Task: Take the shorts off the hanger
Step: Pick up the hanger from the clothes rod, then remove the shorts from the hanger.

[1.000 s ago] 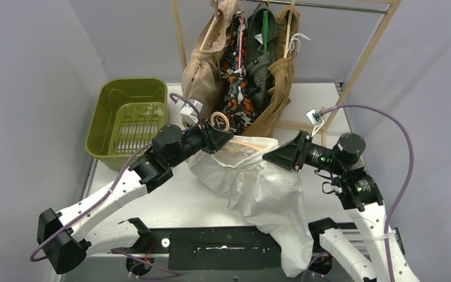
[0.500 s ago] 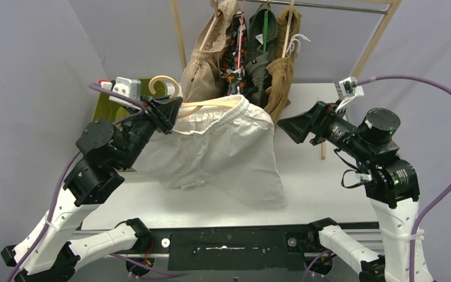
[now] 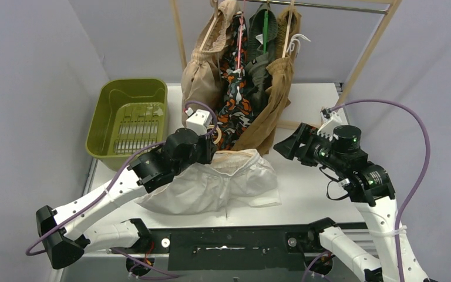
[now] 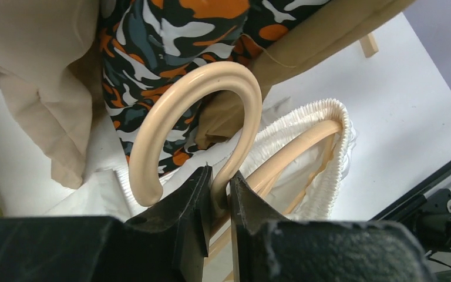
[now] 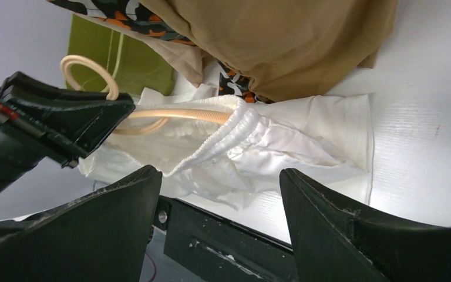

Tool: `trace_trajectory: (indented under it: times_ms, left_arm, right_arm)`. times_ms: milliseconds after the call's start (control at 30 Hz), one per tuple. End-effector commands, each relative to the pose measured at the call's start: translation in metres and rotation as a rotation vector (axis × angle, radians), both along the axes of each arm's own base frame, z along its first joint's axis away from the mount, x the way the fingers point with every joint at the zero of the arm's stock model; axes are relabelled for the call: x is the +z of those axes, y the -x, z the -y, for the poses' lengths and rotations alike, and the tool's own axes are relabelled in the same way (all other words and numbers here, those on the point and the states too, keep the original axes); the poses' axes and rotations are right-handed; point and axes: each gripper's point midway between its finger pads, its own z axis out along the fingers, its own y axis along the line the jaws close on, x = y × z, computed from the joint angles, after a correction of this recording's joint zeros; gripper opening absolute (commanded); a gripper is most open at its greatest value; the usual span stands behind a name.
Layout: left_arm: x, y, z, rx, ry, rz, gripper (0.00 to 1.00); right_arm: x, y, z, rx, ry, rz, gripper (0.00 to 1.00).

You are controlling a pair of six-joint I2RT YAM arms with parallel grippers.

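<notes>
white shorts lie bunched on the table, close to its near edge, with bare table on their right. a green basket sits at the far left. the waist is stretched over a tan hanger. the left end effector is closed tight on the hanger's hook stem, right at the waist. the right end effector hangs wide open, holding nothing, just right of the shorts and not touching them. four other shorts hang from the rail just behind. the left arm hides the left side of the white shorts.
</notes>
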Motion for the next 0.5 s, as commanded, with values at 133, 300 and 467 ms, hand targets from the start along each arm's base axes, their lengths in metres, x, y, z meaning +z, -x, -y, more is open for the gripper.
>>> trace_trajectory:
  times_ms: [133, 300, 467]
  left_arm:
    - [0.058, -0.002, 0.01, 0.016, 0.18, 0.119, 0.0]
    - [0.059, 0.007, 0.015, -0.032, 0.182, 0.109, 0.0]
    - [0.059, 0.019, 0.017, -0.075, 0.192, 0.112, 0.0]
  right_arm:
    - [-0.022, -0.021, -0.028, -0.058, 0.111, -0.071, 0.72]
    - [-0.034, -0.031, -0.046, -0.19, 0.301, -0.049, 0.76]
    - [-0.05, -0.044, -0.068, -0.198, 0.26, -0.066, 0.74]
